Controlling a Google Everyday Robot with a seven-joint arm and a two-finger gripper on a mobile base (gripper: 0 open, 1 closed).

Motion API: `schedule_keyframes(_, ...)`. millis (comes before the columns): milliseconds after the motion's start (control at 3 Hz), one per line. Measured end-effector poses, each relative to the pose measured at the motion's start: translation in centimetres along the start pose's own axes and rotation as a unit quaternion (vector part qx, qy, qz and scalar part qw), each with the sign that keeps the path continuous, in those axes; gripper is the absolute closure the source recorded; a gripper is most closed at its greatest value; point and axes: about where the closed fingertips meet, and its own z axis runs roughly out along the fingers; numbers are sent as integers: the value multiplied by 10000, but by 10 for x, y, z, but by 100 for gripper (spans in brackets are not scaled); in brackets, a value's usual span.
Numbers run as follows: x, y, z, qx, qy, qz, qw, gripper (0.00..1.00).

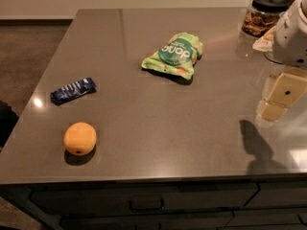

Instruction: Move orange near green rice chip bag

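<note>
An orange (80,138) sits by the counter's (158,123) front-left corner, the bag (174,54) mid-counter, the gripper (280,99) at the right edge, open and empty; nudged, the orange may roll off.

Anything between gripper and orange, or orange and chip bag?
Nothing visible. Bare countertop from the gripper at right to the orange, and from orange to green rice chip bag. Blue candy bar wrapper lies left of that path.

Dark blue candy bar wrapper (73,90), grey countertop (144,128), black-lidded jar (265,14), drawer handle (146,204) below
</note>
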Motion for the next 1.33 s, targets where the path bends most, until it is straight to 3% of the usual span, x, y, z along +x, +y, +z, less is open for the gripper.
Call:
schedule_keyframes(333, 0, 0, 0, 0, 0, 0, 10000, 0)
schedule_keyframes(667, -17, 2, 7, -104, -374, 9, 9992, 0)
schedule_keyframes(1000, -41, 1, 24, -393, -951, 237, 9944, 0)
schedule_keyframes(1333, -65, 2, 43, -688, -1496, 349, 9857, 0)
